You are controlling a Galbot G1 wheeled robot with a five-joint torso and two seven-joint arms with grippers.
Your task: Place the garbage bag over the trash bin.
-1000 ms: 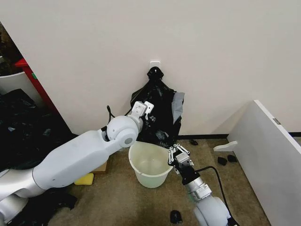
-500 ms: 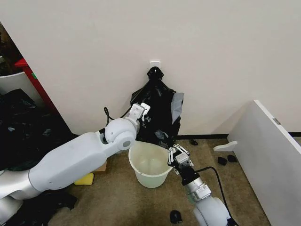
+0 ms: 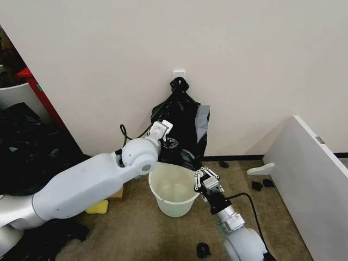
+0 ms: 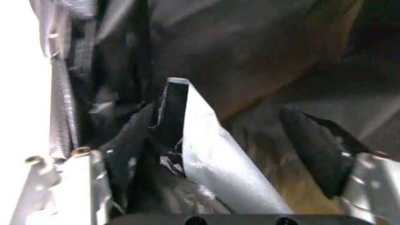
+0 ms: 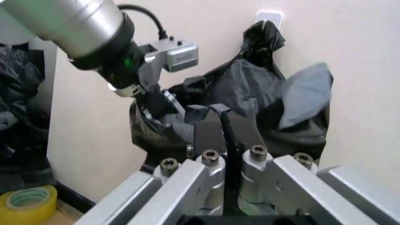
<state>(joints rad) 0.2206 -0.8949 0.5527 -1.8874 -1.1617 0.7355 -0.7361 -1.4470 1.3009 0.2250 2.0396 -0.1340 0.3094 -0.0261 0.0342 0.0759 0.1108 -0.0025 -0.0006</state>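
The room is evenly and softly lit in the head view, with faint shadows cast. Dimness and motion blur are seen in the left wrist view; near parts are defocused in the right wrist view.

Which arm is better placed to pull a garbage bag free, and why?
Probably the left. Its tool is already among the black bags hanging on the wall, while the right tool is shut in front of them, above the white trash bin.

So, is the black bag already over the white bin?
No, the trash bin stands open and bare; the black bags hang on the wall behind it.
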